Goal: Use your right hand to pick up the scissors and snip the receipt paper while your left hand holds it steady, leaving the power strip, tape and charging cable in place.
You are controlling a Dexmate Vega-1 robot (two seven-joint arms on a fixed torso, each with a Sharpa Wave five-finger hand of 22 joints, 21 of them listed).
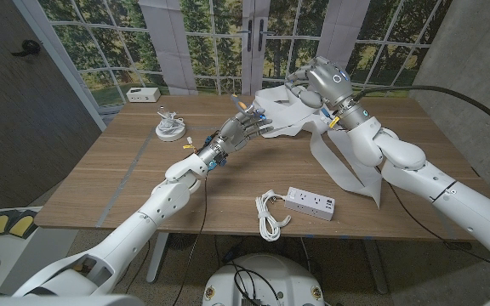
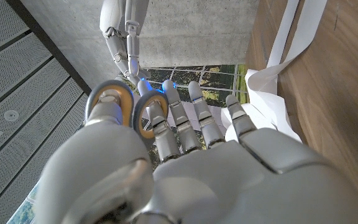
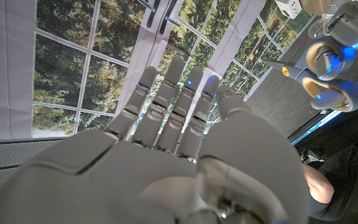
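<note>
The table is warm brown wood with straight grain running along its length. On it, the receipt paper is plain white, and the power strip near the table's front edge is white with dark sockets and a white cord. The charging cable, toward the table's far left corner, is white too. The left hand is silver-grey with small blue lights and yellow tags at the wrist. The right hand is glossy grey, also with a yellow tag at its wrist. The scissors have grey handles lined with orange-yellow rings.
</note>
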